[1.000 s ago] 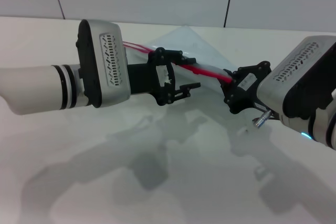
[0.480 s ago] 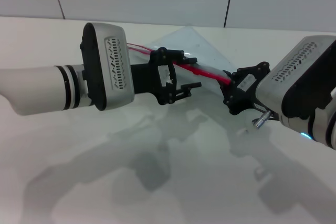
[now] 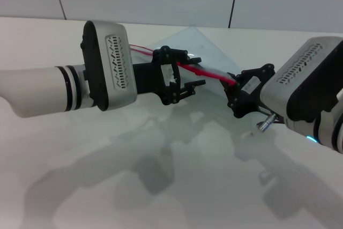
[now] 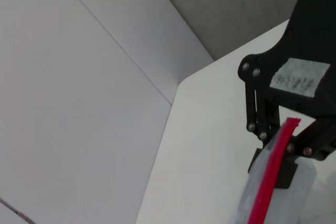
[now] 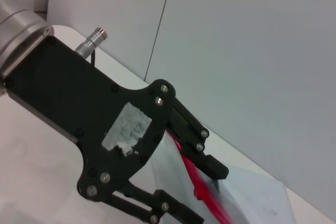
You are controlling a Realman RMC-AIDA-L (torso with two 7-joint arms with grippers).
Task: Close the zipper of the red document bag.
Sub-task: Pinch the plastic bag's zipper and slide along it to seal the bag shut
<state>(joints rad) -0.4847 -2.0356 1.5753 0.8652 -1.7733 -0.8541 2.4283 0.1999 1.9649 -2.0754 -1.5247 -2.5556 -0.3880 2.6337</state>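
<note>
The red document bag [image 3: 201, 46] is held up above the white table [image 3: 177, 186] between the two grippers, and its translucent pale body spreads away behind the red edge toward the wall. It is not possible to see anything inside the bag; the plastic looks flat and only the table shows through it. The zipper [image 3: 206, 73] forms the near long edge, and its long axis runs from the robot's left, a little farther from the camera, to the robot's right, a little nearer and lower. The left gripper [image 3: 194, 72] is at the middle part of this strip; its fingers stand apart, one above and one below the red line, and the strip passes between them without a clear squeeze. The right gripper [image 3: 231, 88] is at the right end of the zipper, closed on it, which the left wrist view confirms, where the red end [image 4: 281, 145] sits between its black fingers [image 4: 262, 129].
</note>
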